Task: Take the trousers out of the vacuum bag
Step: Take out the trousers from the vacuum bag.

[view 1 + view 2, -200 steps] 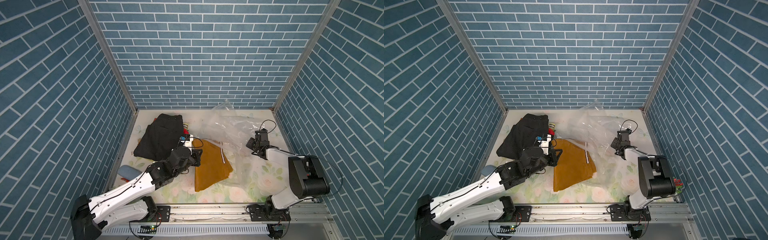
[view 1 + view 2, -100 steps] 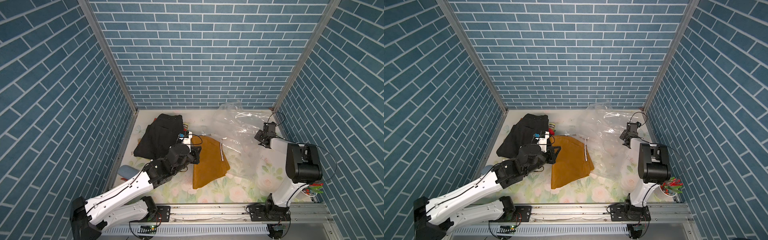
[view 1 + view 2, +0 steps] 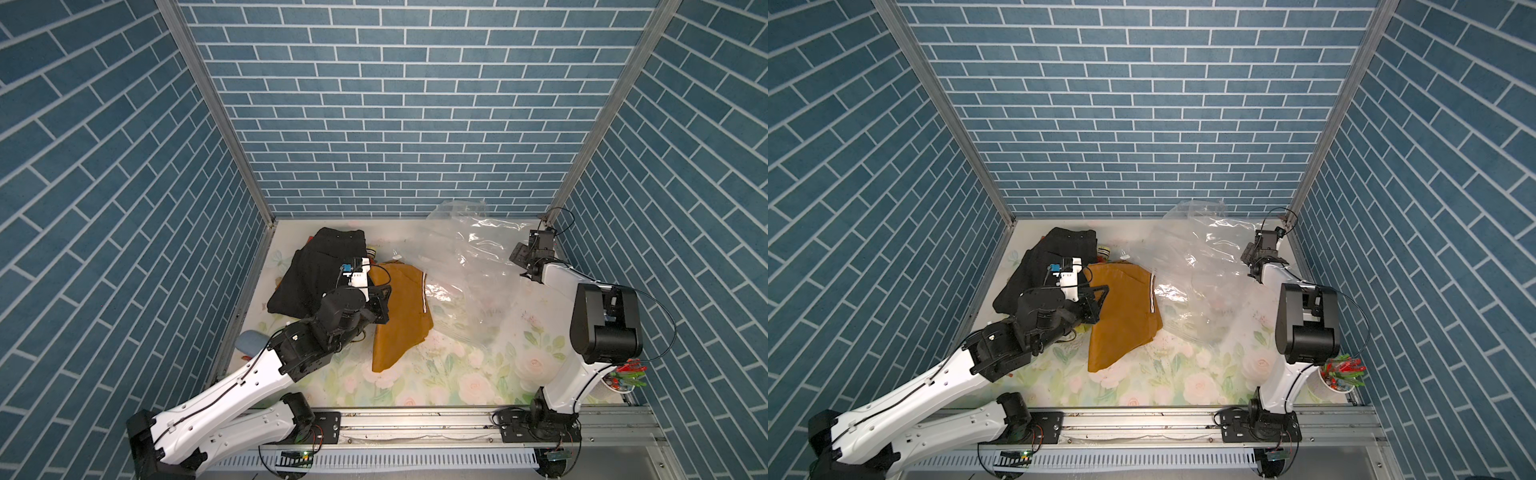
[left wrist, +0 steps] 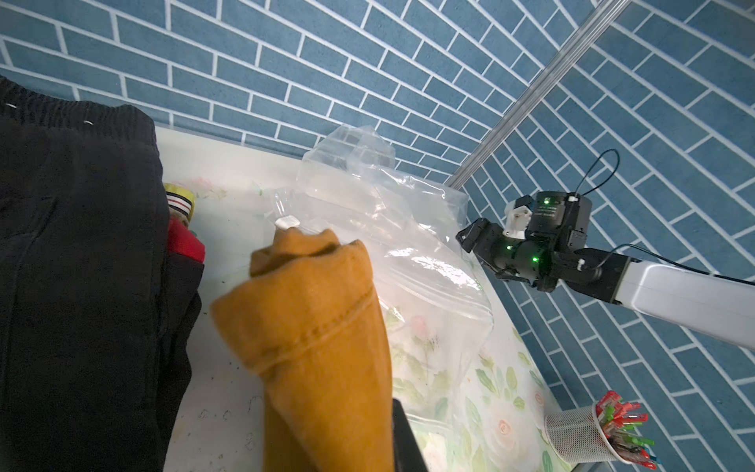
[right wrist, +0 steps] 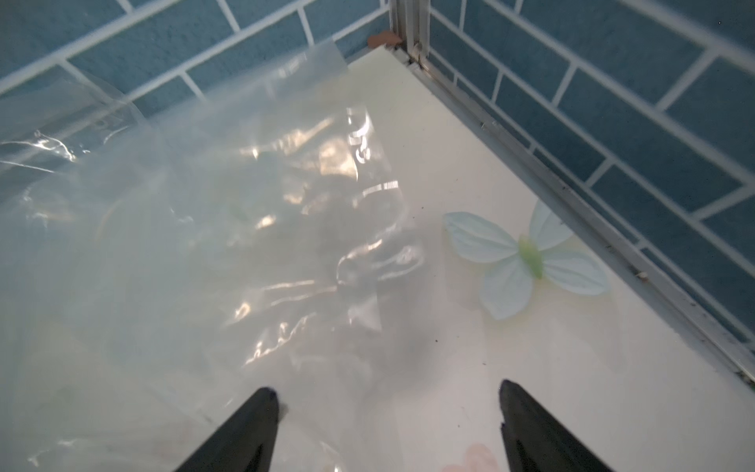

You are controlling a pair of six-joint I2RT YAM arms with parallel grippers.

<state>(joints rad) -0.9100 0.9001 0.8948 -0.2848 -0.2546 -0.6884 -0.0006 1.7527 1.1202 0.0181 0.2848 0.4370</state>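
Observation:
The ochre brown trousers (image 3: 399, 320) (image 3: 1121, 320) lie mid-table, and my left gripper (image 3: 380, 299) (image 3: 1098, 301) is shut on their far-left edge. Up close the cloth (image 4: 318, 339) hangs bunched over one black finger (image 4: 402, 437). The crinkly clear vacuum bag (image 3: 469, 266) (image 3: 1196, 266) (image 4: 388, 229) lies at the back right, its zip edge touching the trousers' far end. My right gripper (image 3: 519, 259) (image 3: 1248, 257) (image 5: 386, 398) is open beside the bag (image 5: 204, 245), holding nothing. Black trousers (image 3: 316, 270) (image 4: 81, 286) lie at the back left, over red (image 4: 186, 245) and yellow ones (image 4: 179, 202).
A wire mesh cup of red and green clips (image 3: 623, 374) (image 3: 1339, 374) (image 4: 592, 433) stands at the front right corner. A grey-blue object (image 3: 251, 343) sits by the left wall. Brick walls close in the left, back and right sides.
My right gripper moved toward the back right corner with the bag, then opened and let it go. My left gripper drew the ochre trousers slightly leftward, away from the bag.

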